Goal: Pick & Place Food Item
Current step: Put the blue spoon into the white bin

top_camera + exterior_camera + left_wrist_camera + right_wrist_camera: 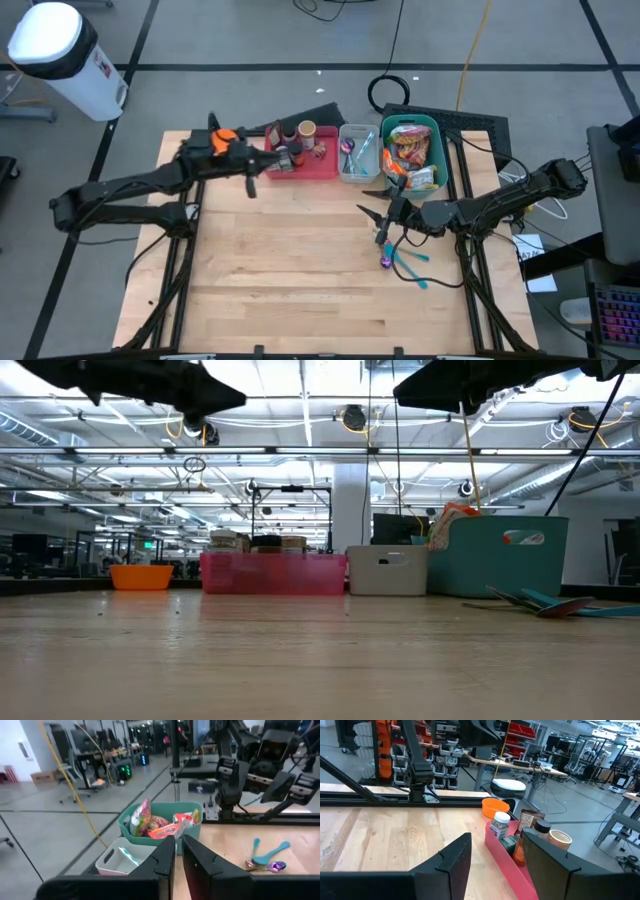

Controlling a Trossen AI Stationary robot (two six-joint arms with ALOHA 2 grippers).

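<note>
Snack packets [410,155] lie piled in a teal bin [437,130] at the table's far right; they also show in the left wrist view [160,826]. Jars and cans [295,150] stand in a red tray [330,168]; they also show in the right wrist view [520,837]. My left gripper [251,186] hangs above the table in front of the tray, its fingers [165,862] together and empty. My right gripper [372,222] hangs above the table in front of the teal bin, open and empty, its fingers [451,860] pointing toward the red tray.
A white bin [358,152] with utensils stands between tray and teal bin. An orange bowl [226,137] sits at the far left beside the tray. Teal spoons and a purple one [400,258] lie on the table near my right gripper. Bare wood fills the table's near half.
</note>
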